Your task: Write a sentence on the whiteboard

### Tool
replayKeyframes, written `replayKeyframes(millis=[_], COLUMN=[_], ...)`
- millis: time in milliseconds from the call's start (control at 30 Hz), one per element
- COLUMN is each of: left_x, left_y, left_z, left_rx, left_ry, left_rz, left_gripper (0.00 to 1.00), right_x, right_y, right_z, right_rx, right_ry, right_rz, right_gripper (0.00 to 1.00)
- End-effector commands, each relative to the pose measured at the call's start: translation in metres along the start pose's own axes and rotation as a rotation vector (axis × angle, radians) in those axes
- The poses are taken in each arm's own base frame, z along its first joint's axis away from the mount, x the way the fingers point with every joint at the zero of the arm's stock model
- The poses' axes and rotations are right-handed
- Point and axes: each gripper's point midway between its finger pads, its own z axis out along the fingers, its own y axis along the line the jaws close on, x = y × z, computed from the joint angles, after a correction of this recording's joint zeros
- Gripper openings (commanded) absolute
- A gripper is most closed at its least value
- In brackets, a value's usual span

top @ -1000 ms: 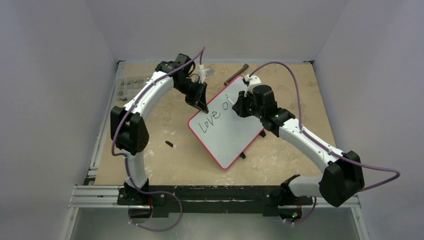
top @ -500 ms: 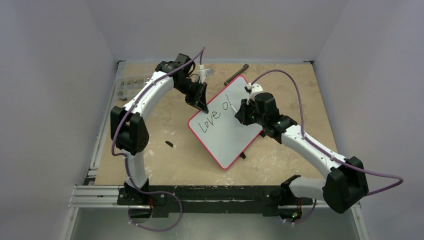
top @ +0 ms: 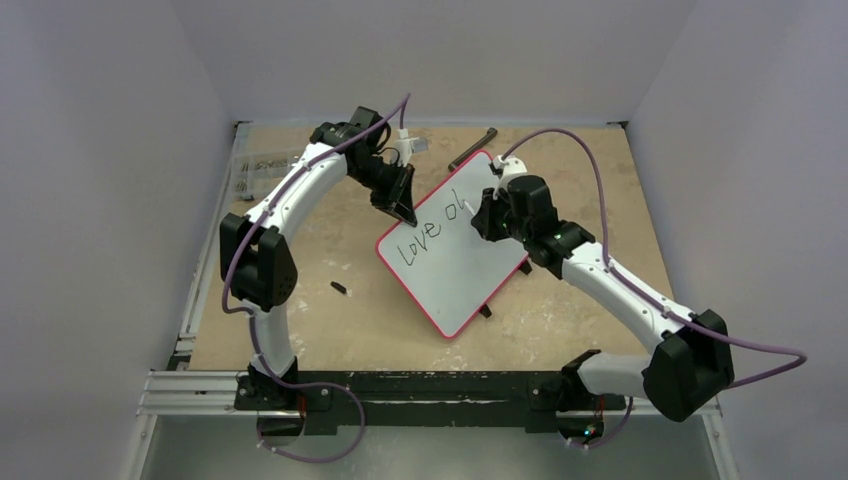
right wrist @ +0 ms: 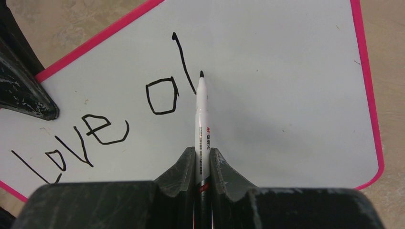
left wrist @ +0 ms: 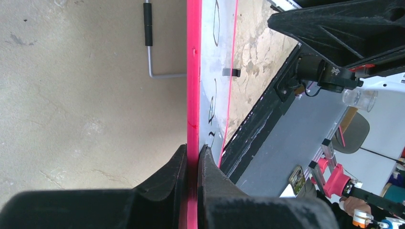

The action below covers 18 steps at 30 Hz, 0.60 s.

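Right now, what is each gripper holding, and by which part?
The left gripper pinches the whiteboard by its pink rim; the right gripper clamps the marker by its barrel, tip free.

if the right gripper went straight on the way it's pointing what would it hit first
Probably the whiteboard: the marker in the right gripper leads, its tip aimed at bare white surface just right of the tall stroke after the "o". Whether the tip already touches, I cannot tell.
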Motion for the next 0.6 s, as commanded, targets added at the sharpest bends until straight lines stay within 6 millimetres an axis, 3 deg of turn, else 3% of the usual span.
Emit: replayKeyframes(millis=[0,133,300,567], left_x=[-0.005,-0.005,-0.005,-0.005], left_y=[0.018,0.018,0.017,0.017], left_z=[-0.015,-0.015,-0.015,-0.015], left_rx=[-0.137,-0.138,-0.134,-0.134], left_ry=[-0.037,-0.038,-0.038,-0.038], left_rz=[0.075,0.075,0.075,0.074], left_gripper=[0.00,0.00,0.00,0.00], right_x=[-0.047,-0.069,-0.081,-0.081], right_y=[0.012,0.016,0.020,0.011], right_z=[-0.020,-0.026,-0.016,0.002], right_rx=[-0.028,-0.033,-0.036,-0.009], right_ry=[-0.125,-0.187,-0.193,-0.174], right_rz=[-0.004,0.005,0.007,0.018], right_gripper=[0.00,0.00,0.00,0.00])
